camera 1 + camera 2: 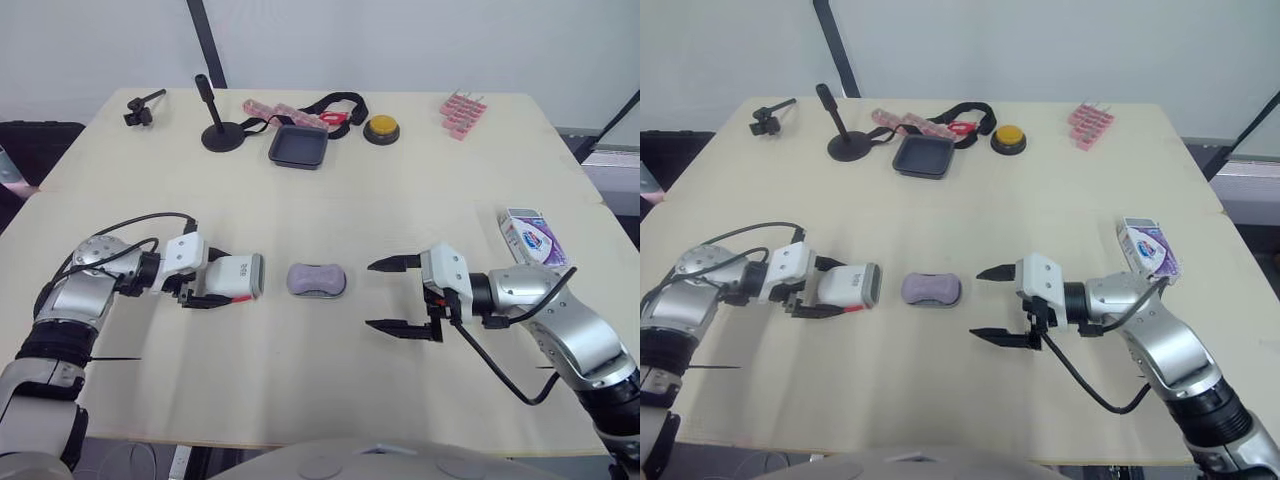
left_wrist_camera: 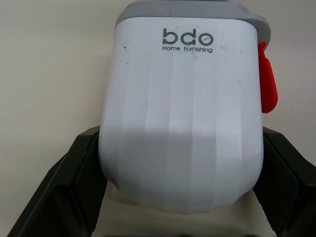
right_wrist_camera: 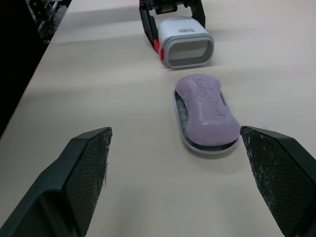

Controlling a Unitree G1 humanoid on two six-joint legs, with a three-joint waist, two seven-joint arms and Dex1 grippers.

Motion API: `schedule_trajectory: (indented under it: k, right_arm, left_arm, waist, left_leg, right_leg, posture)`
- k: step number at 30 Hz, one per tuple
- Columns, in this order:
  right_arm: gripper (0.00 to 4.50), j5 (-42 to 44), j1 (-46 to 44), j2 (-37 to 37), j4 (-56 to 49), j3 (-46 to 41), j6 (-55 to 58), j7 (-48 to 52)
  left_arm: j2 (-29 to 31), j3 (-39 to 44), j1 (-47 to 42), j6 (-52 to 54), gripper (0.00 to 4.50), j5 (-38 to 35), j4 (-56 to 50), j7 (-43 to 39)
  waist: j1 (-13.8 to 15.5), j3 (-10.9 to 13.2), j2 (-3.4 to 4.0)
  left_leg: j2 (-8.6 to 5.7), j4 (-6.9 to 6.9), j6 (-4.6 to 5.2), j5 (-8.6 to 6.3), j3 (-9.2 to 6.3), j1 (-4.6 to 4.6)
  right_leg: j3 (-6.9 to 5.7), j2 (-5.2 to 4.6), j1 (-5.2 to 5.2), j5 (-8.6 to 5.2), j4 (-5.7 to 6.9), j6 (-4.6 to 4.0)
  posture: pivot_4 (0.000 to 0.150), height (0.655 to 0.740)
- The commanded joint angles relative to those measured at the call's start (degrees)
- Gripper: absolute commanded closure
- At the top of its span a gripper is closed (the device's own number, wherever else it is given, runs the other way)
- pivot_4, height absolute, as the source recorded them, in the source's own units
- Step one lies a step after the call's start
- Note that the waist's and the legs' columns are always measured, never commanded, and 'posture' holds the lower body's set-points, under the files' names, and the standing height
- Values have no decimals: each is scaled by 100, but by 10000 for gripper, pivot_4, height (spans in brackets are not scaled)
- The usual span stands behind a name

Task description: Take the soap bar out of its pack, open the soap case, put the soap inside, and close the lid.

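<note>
Table: a pale wooden top (image 1: pixel 330 190) is seen filling most of the head view, with a light wall behind it.
Right gripper: the claw (image 1: pixel 370 295) is held at the lower right of centre with its two black fingers spread wide; nothing is gripped, and it is pointed toward the soap.
Left gripper: the claw (image 1: pixel 222 283) is seen at the lower left, clamped on the soap case with one finger pressed to each side.
Soap case: a white body (image 1: pixel 232 275) with a grey rim and a red latch is held on its side just above the table; its open mouth is turned toward the soap.
Soap pack: a white and purple box (image 1: pixel 530 237) is laid at the right edge of the frame, well apart from the soap.
Soap: a lilac bar (image 1: pixel 317 277) is found at the centre of the frame, between the two claws, out of its pack and outside the case.
Grey tray: a shallow grey piece (image 3: pixel 197 143) is seen under the bar, touching it.
Back row: a black dish (image 1: pixel 298 147), a yellow button (image 1: pixel 381 127), a black stand (image 1: pixel 222 135) and pink clips (image 1: pixel 462 113) are set along the top of the frame.
</note>
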Motion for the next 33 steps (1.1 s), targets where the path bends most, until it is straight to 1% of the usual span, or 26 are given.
schedule_trajectory:
  k: [1, 4, 7, 10, 12, 15, 19, 25, 33]
  right_arm:
    - [0, -132, -430, 53, -123, 236, 305, -133]
    - [0, -443, -964, 195, 4, 557, 682, -410]
    - [0, -500, -1405, 298, 138, 787, 1049, -413]
    - [0, -822, -1838, 431, 557, 1162, 1279, -525]
    - [0, -1110, -2024, 425, 818, 1446, 1265, -487]
    - [0, -1320, -2226, 397, 876, 1753, 1342, -325]
    - [0, -1465, -2599, 551, 1067, 2043, 1785, -255]
    - [0, -1565, -2814, 584, 1114, 2273, 1920, -60]
    - [0, -1860, -2987, 855, 1311, 2573, 2094, -174]
  left_arm:
    - [157, 170, 123, 95, 9993, -156, -312, -6]
    - [212, 244, 188, 201, 9993, -248, -551, -32]
    - [271, 308, 233, 322, 9993, -351, -780, -22]
    - [307, 344, 295, 396, 9993, -400, -941, 30]
    - [355, 371, 400, 464, 9993, -444, -1111, 8]
    - [342, 487, 502, 726, 9993, -679, -1503, 27]
    - [426, 511, 611, 946, 9993, -766, -1882, 58]
    - [438, 494, 748, 931, 9993, -695, -1948, 192]
    - [456, 489, 898, 996, 9993, -729, -2079, 273]
  waist:
    - [-10, 0, 0]
    - [-21, 0, 0]
    - [-8, 0, 0]
    - [-9, 0, 0]
    - [-11, 1, 1]
    - [5, 1, 1]
    - [-1, 1, 2]
    - [0, 1, 2]
    - [-3, 1, 2]
  left_leg:
    - [0, 0, 0, 0, 0, 0]
    - [1, -1, -1, 0, 0, 1]
    - [1, -1, -1, 1, 0, 1]
    - [0, -3, -1, 1, 0, 0]
    - [0, -3, -2, 1, 0, 2]
    - [0, -7, -3, 0, 0, -2]
    - [1, -8, -3, 1, -1, -5]
    - [1, -8, -8, 3, -1, -2]
    - [3, -8, -9, 3, -1, -2]
  right_leg:
    - [0, 0, 0, 0, 0, 0]
    - [0, 2, 0, 0, 0, 0]
    - [-1, 3, -1, 0, 0, 0]
    - [-2, 3, -1, 0, -3, 0]
    - [-3, 3, -1, 0, -1, 0]
    - [-4, 3, -1, 0, -7, 0]
    - [-6, 5, -2, 0, -6, 1]
    - [-5, 6, -2, 0, -5, 1]
    - [-5, 8, -3, 0, -4, 0]
  posture:
    - [1500, 7400]
    - [1500, 7400]
    - [1500, 7400]
    - [1500, 7400]
    - [1500, 7400]
    - [1500, 7400]
    - [1500, 7400]
    - [1500, 7400]
    - [1500, 7400]
